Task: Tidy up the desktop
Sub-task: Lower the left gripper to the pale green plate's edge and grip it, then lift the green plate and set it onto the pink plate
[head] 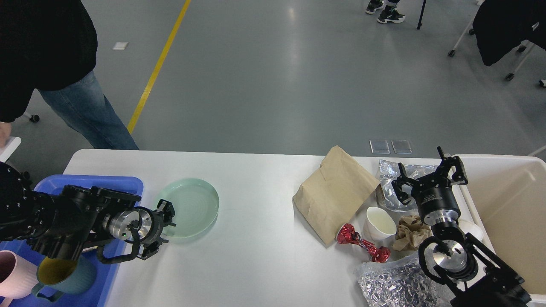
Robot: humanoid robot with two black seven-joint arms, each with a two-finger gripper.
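Observation:
The white desktop (256, 192) fills the lower view. A pale green plate (192, 207) lies on it at the left. My left gripper (163, 229) is open, its fingers at the plate's near-left rim, holding nothing. On the right lie a brown paper bag (335, 194), a white cup (379, 224), a red wrapper (362, 247), crumpled brown paper (411, 232), a silver foil bag (390, 170) and crinkled foil (396, 283). My right gripper (428, 177) is open and empty over the silver foil bag.
A blue tray (106, 183) at the left edge holds a teal mug (64, 273) and a pink mug (13, 273). A cream bin (512, 213) stands at the right edge. A person in jeans (85, 106) stands behind the table's left corner.

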